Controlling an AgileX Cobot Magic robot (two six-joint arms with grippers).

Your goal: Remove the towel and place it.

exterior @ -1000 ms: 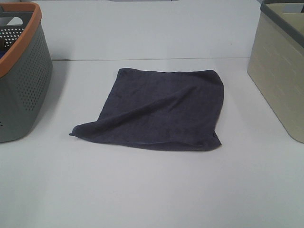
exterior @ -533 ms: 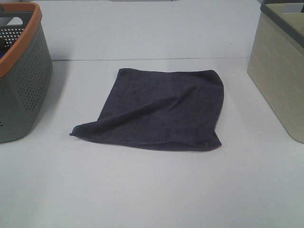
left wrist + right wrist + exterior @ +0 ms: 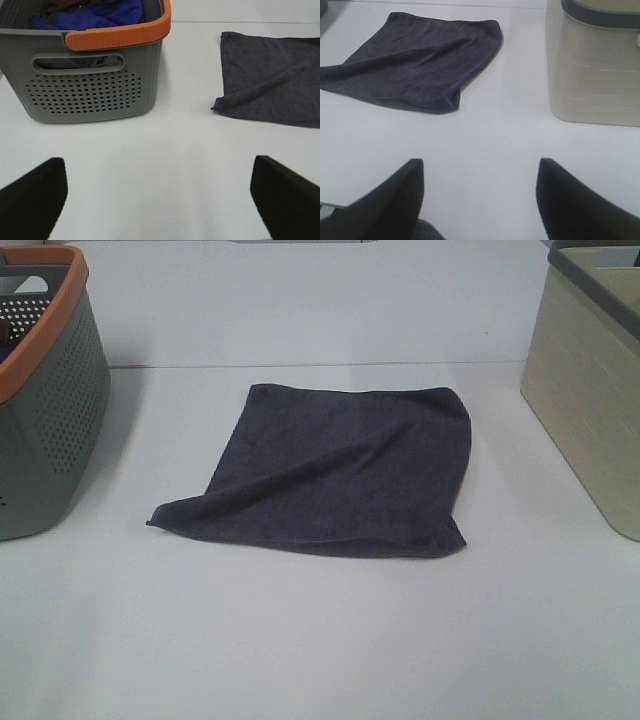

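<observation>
Apparently nothing differs from the frame one second earlier: the dark charcoal-grey terry towel [image 3: 330,472] lies in the same spot at the centre of the white table [image 3: 320,640], with the same diagonal ridge and a lifted lower-left corner. It sits between the grey perforated plastic basket with an orange rim [image 3: 45,390] at the left edge and the beige plastic basket with a dark grey rim [image 3: 590,380] at the right edge, apart from both. No arm shows in the high view. The left pincer [image 3: 160,195] hovers low over bare table, its fingers spread wide apart and empty; the right pincer [image 3: 480,200] does likewise. Both baskets are cut off by the frame. Blue cloth [image 3: 100,14] fills the grey basket.
</observation>
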